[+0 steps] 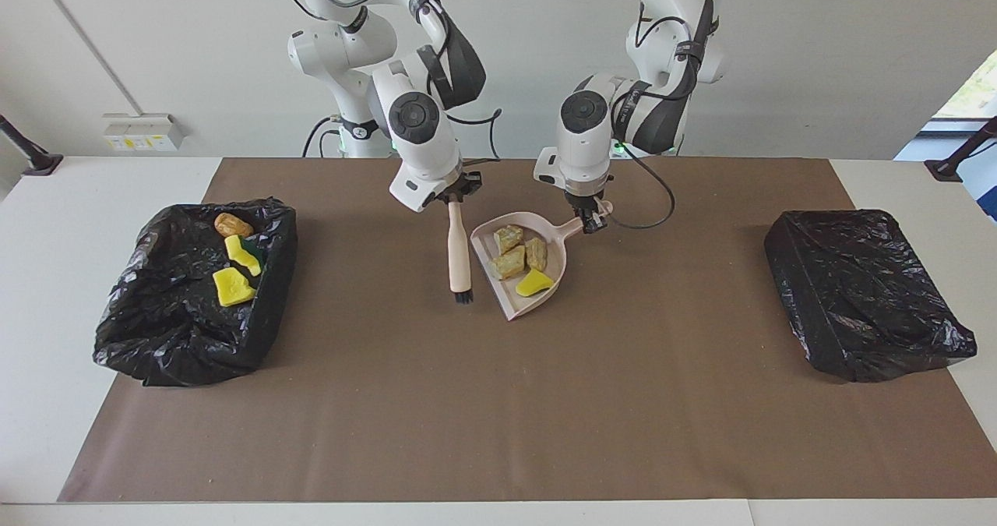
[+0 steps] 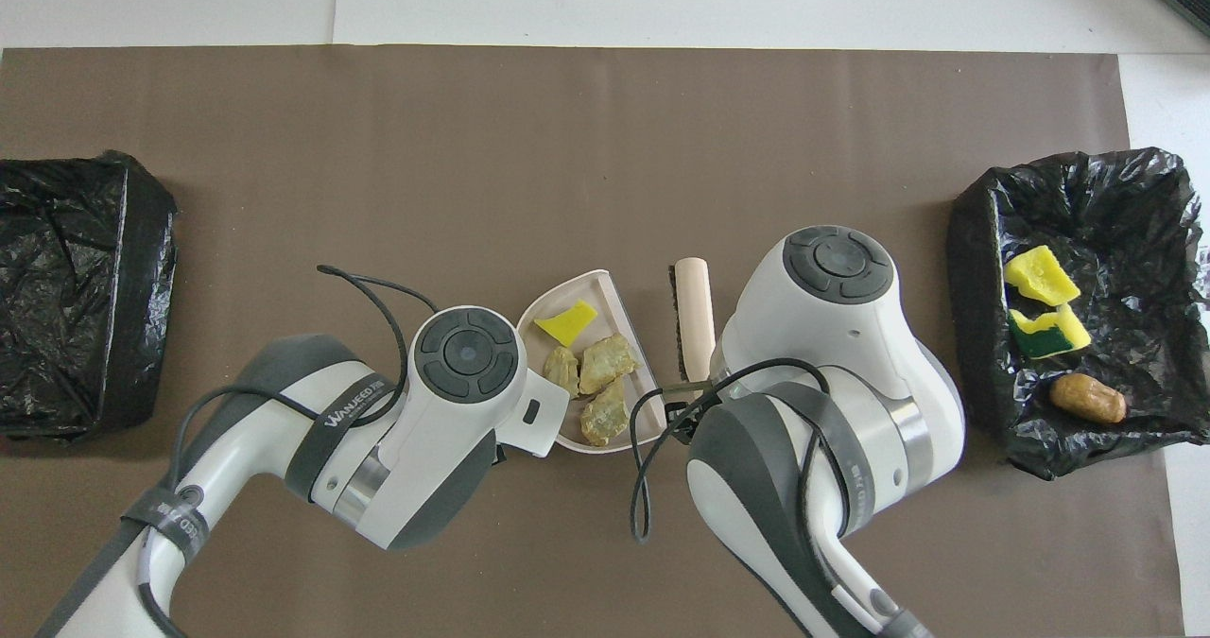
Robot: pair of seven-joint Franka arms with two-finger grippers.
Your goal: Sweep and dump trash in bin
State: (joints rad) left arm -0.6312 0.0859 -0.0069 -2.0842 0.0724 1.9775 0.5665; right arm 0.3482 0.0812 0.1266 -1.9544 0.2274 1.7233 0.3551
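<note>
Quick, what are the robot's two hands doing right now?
Left gripper: closed, holding the dustpan by its handle.
Right gripper: closed, holding the brush beside the dustpan.

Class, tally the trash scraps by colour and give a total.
Yellow sponge bits: 3 (one in the dustpan, two in the open bin)
Tan foam chunks: 3
Orange-brown lump: 1
Total: 7

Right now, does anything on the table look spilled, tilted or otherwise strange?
Nothing looks spilled. Four scraps lie inside the dustpan, held by the left pincer; the brush hangs from the right pincer beside it. One oddity: the bin at the left arm's end has black plastic over its top, so it looks closed.
</note>
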